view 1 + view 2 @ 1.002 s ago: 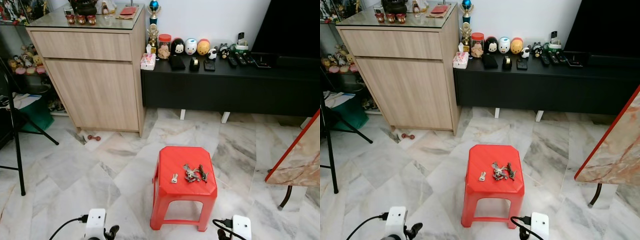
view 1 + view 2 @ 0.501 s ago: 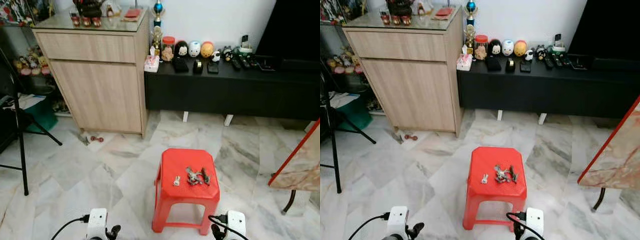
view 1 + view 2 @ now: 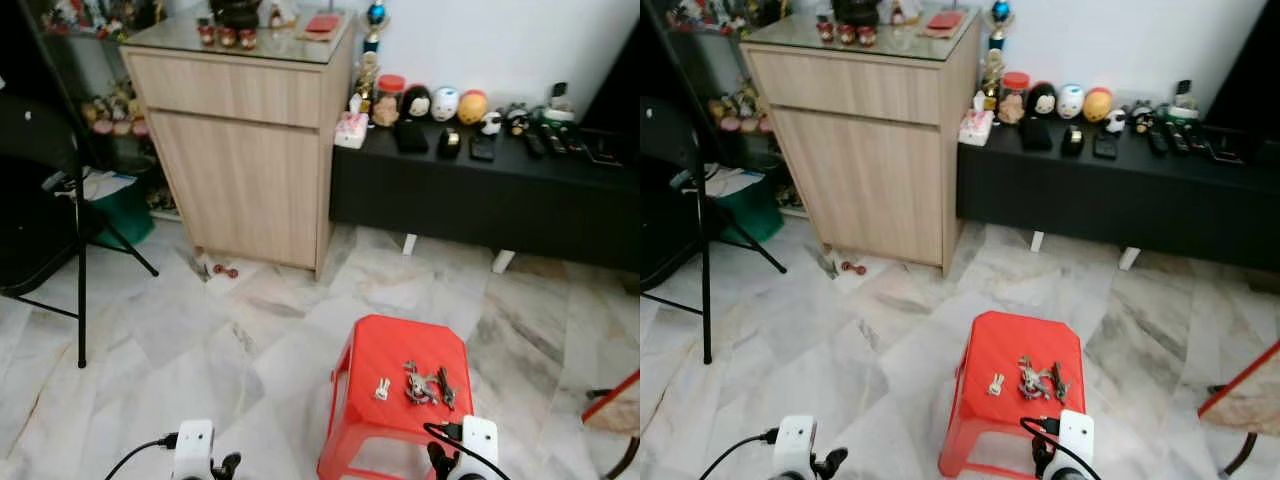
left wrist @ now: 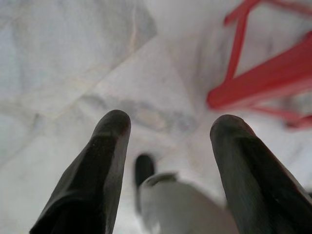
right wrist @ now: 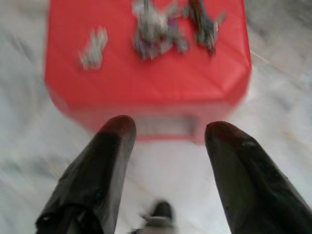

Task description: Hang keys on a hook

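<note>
Keys [image 3: 424, 384] lying on red stool [image 3: 396, 355], untouched; right gripper [image 5: 165, 127] hanging spread-fingered above for the pickup, left gripper [image 4: 168, 127] idling spread-fingered.

Open marble floor [image 3: 200, 330] lies from nine to twelve o'clock, but a red stool [image 3: 400, 400] bearing keys [image 3: 425, 384] stands at one o'clock — past it the wooden cabinet [image 3: 245, 150] and black low console [image 3: 480, 190] wall off the far side — and a black stand [image 3: 78, 200] blocks ten o'clock.
</note>
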`<state>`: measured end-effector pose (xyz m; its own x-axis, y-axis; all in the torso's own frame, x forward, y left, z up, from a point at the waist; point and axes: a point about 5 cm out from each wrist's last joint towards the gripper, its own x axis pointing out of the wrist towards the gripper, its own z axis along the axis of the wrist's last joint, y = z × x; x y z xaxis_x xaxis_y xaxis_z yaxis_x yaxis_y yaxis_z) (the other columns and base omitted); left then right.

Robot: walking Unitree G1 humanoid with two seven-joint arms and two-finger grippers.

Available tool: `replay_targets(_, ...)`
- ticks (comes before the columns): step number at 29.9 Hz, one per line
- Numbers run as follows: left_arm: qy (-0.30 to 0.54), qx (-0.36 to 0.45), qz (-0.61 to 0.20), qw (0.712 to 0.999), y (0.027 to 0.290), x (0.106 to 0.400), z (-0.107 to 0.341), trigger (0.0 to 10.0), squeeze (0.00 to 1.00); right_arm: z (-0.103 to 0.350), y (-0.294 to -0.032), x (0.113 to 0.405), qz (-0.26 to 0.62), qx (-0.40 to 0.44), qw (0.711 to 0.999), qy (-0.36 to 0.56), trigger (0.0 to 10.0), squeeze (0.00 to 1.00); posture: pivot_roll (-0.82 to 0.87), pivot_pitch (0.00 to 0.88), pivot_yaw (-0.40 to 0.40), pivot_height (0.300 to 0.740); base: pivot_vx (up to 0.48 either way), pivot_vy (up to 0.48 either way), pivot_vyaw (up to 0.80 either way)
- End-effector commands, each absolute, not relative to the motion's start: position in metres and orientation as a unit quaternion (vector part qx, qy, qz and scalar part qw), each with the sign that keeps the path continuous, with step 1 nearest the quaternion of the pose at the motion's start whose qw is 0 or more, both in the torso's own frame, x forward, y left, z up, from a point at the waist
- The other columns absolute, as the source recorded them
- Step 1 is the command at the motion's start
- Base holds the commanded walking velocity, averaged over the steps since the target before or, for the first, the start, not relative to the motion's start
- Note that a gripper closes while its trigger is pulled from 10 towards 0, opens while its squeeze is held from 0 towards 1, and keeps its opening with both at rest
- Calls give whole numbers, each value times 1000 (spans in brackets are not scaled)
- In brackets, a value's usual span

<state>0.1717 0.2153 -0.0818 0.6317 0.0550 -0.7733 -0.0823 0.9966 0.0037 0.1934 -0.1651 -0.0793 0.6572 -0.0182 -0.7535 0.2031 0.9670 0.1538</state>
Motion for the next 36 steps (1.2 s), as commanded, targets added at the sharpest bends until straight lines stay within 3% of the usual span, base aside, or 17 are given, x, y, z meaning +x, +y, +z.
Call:
replay_targets(1,412,-21,23,911,204,184,-78,10000,0,-83,-178,184,-74,103,898,420,10000,0,14,0,-67,740,292,0,0)
replay_targets(9,414,-23,18,910,201,184,-79,10000,0,-83,-179,184,-79,105,898,420,10000,0,14,0,-68,740,295,0,0)
replay_targets(27,415,-23,19,909,199,181,-80,10000,0,-79,-179,190,-81,118,906,397,10000,0,10,0,-69,740,0,0,0)
replay_targets(36,416,-24,21,909,199,180,-81,10000,0,-76,-168,196,-20,74,916,394,10000,0,3,0,-68,740,0,0,0)
